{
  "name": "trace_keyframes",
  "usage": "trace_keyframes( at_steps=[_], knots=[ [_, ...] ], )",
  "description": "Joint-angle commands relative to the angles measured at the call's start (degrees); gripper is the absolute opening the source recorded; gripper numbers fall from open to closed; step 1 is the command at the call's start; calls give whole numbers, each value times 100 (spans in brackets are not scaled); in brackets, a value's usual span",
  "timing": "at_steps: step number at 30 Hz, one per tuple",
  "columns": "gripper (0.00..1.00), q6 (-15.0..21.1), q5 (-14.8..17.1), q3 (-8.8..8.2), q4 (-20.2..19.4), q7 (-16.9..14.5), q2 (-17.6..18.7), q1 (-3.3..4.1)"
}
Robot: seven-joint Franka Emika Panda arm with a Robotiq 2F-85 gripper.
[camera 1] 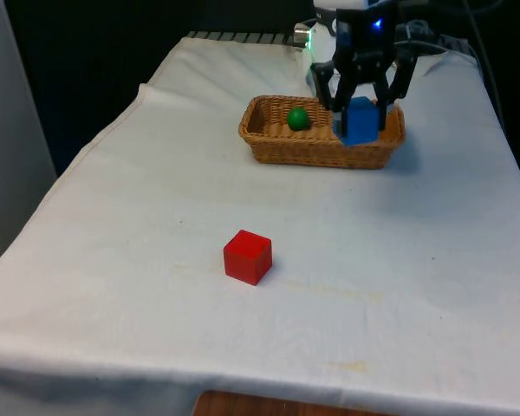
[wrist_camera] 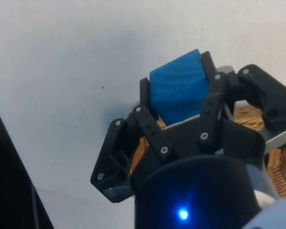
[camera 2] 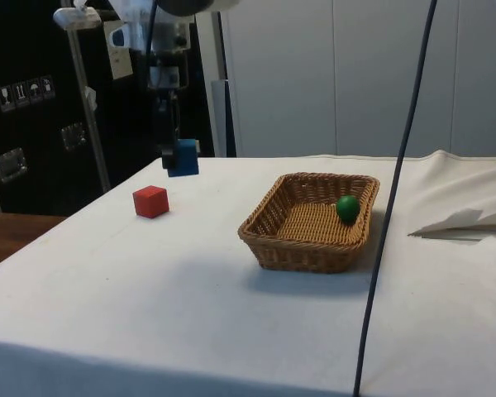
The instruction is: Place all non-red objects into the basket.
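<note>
1. A red cube (camera 1: 247,256) sits alone on open table (camera 1: 399,286) nearest the front.
2. My hand (camera 1: 360,117) pinches the blue cube (camera 1: 359,120) in the air by the basket (camera 1: 316,149) rim.
3. A green ball (camera 1: 298,119) lies inside.

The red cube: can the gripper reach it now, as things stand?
Probably not yet: the gripper is shut on the blue cube. The red cube itself lies alone on open cloth, nothing around it.

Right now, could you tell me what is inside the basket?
A green ball lies in the wicker basket. The gripper holds a blue block in the air, not yet in it. The near wall hides part of the floor.
</note>
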Motion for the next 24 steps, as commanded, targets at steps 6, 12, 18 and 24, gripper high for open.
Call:
trace_keyframes(
  at_steps=[6,12,18,24],
  knots=[
    [0,-149,-172,-52,-23,258,-155,29],
    [0,-201,-246,-52,-46,441,-206,29],
    [0,-195,-178,-57,-109,418,-195,-11],
    [0,-155,-201,-97,-235,470,-281,-11]
  ],
)
